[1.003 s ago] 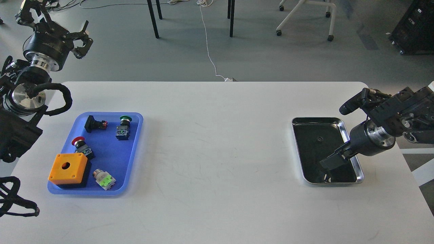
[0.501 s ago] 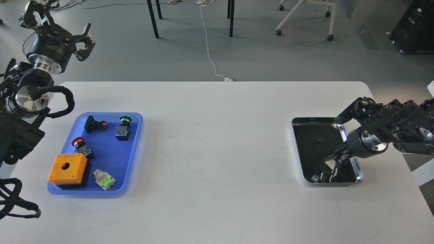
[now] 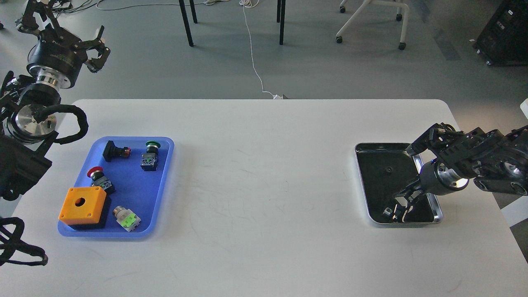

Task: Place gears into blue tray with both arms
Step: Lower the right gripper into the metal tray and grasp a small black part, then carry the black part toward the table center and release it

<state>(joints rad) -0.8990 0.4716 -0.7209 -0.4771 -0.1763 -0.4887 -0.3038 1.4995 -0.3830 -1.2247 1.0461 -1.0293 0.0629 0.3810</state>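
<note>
The blue tray (image 3: pixel 161 185) lies on the left of the white table. One small black gear (image 3: pixel 387 169) rests on the dark floor of a shiny steel tray (image 3: pixel 437 208) at the right. My right gripper (image 3: pixel 397 210) reaches down into the near end of that steel tray, its dark fingers low over the floor; whether anything sits between them I cannot tell. My left gripper (image 3: pixel 93 47) is raised beyond the table's far left corner, its fingers spread open and empty.
In the blue tray lie several push-button switches (image 3: pixel 148 154) with red or green caps and an orange box (image 3: pixel 81 205) on a black base. A white cable (image 3: pixel 253 62), chair legs and table legs are on the floor behind the table.
My right gripper has swung and dipped further into the near end of the steel tray. My left gripper has shifted slightly left at its raised spot.
</note>
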